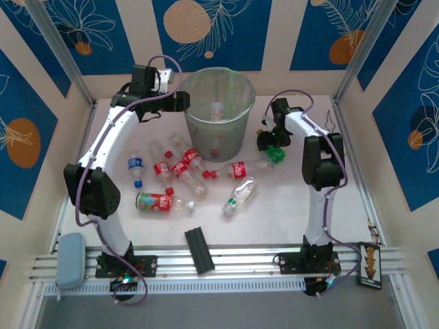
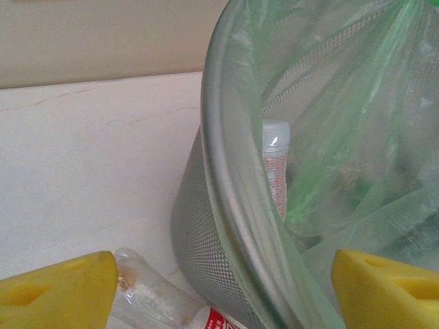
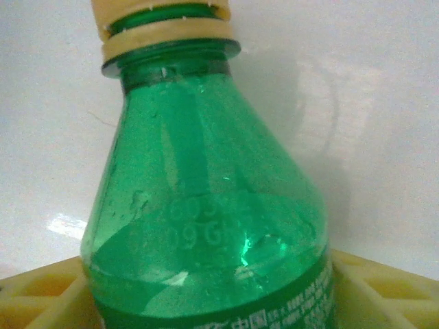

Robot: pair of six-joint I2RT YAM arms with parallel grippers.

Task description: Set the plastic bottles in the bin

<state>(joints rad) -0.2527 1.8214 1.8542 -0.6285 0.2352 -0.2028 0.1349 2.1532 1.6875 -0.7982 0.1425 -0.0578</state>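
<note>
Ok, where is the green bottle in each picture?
Top external: the green bottle lies right of the bin, at the right pincer.
Right wrist: green bottle in the middle, close up, cap on top.
Left wrist: this camera faces the bin.
Shared landmark: the white table.

Two robot arms, the left arm [image 1: 103, 161] and the right arm [image 1: 321, 199], show white links, black joints and looping lavender cables above black bases [image 1: 125, 264] at the frame's bottom. Close up, the yellow finger pads [image 2: 58, 293] appear moulded with hollows.
</note>
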